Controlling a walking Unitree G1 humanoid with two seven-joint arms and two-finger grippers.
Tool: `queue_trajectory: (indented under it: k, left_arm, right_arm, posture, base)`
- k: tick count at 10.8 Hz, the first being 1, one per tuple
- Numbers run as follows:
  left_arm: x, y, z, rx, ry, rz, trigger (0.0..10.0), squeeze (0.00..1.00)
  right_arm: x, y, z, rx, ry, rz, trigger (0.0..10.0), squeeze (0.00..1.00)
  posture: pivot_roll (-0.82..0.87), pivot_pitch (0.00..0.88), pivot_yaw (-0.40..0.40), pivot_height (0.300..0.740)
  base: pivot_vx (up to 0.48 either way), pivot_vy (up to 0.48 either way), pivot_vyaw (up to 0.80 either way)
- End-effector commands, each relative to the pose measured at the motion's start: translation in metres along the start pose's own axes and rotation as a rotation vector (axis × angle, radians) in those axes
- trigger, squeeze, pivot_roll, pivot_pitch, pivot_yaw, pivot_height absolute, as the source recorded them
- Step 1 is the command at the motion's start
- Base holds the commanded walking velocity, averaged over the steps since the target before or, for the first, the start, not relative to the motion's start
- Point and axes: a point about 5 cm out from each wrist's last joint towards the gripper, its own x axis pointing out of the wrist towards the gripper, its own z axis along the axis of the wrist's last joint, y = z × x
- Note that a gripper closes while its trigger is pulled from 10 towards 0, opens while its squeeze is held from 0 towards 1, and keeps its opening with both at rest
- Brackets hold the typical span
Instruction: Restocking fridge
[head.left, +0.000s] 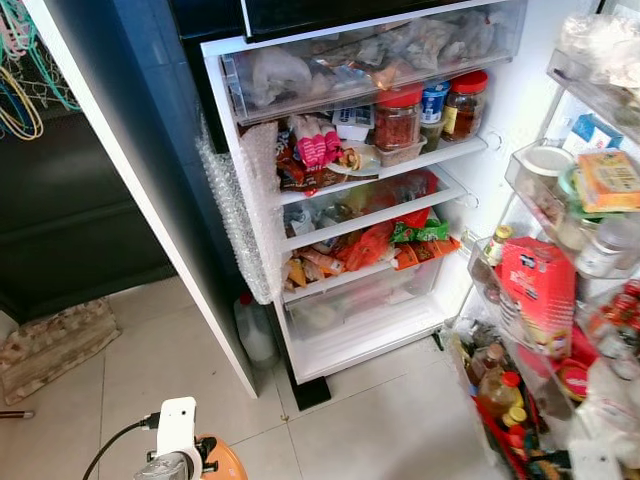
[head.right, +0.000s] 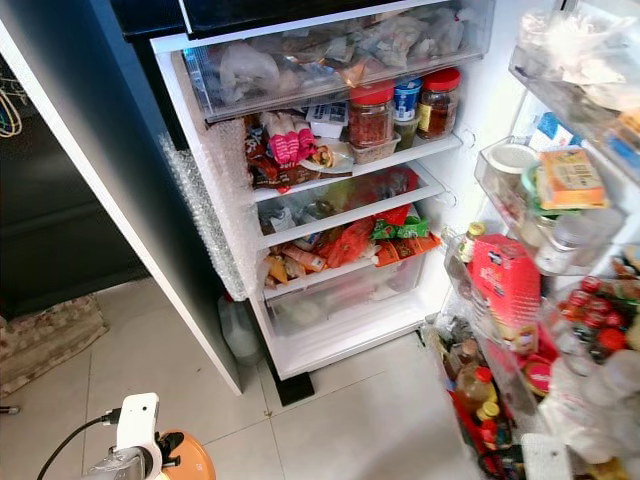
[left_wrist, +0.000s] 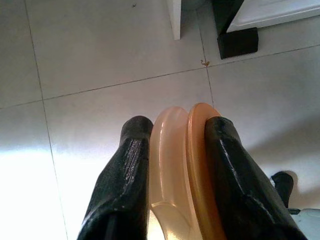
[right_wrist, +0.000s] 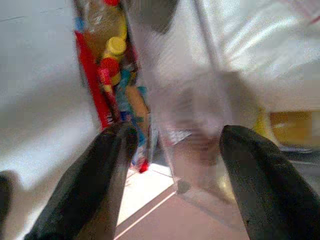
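i'm clamping my left gripper (left_wrist: 175, 145) on an orange lid (left_wrist: 192, 165) above the floor tiles (left_wrist: 100, 50); my right gripper (right_wrist: 175, 145) is hanging apart beside the fridge door shelves (right_wrist: 115, 75).

A home kitchen. An open fridge (head.left: 380, 200) stands on pale floor tiles (head.left: 180, 370), its shelves crammed with jars (head.left: 397, 118), snack packets (head.left: 400, 240) and bagged food, its door racks (head.left: 560, 300) lined with sauce bottles (head.left: 495, 385).

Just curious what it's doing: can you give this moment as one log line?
fridge door open | left tool shut on orange item, high over floor | right tool open beside door shelves
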Motion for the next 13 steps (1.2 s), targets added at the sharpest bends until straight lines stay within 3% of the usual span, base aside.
queue_trajectory:
  k: [1, 3, 5, 7, 10, 13]
  left_arm:
    - [0.0, 0.006, 0.002, 0.01, -0.005, 0.012, 10.0, 0.0]
    - [0.0, 0.006, 0.002, 0.011, -0.004, 0.012, 10.0, 0.0]
    - [0.0, 0.006, 0.002, 0.01, -0.003, 0.01, 10.0, 0.0]
    - [0.0, 0.006, 0.002, 0.011, -0.004, 0.011, 10.0, 0.0]
    - [0.0, 0.006, 0.002, 0.029, -0.002, 0.012, 10.0, 0.0]
    - [0.0, 0.006, 0.002, 0.027, -0.003, 0.01, 10.0, 0.0]
  right_arm:
    - [0.001, -0.009, 0.004, -0.008, -0.021, -0.033, 10.0, 0.0]
    - [0.002, -0.012, 0.005, -0.028, -0.022, -0.021, 10.0, 0.0]
    - [0.0, 0.006, 0.003, 0.006, -0.011, 0.072, 10.0, 0.0]
    - [-0.005, 0.038, 0.0, 0.074, 0.014, 0.213, 10.0, 0.0]
    - [-0.01, 0.06, -0.005, 0.144, 0.048, 0.263, 10.0, 0.0]
    - [-0.017, 0.075, -0.013, 0.192, 0.087, 0.289, 10.0, 0.0]
  posture:
    - [-0.03, 0.052, 0.039, 0.74]
    - [-0.03, 0.053, 0.04, 0.74]
    - [-0.03, 0.05, 0.04, 0.74]
    - [-0.03, 0.047, 0.04, 0.74]
    - [-0.03, 0.046, 0.042, 0.74]
    - [-0.02, 0.042, 0.041, 0.74]
  base:
    - [0.0, 0.0, 0.0]
    - [0.0, 0.0, 0.0]
    - [0.0, 0.0, 0.0]
    - [0.0, 0.0, 0.0]
    - [0.0, 0.0, 0.0]
    - [0.0, -0.381, 0.0]
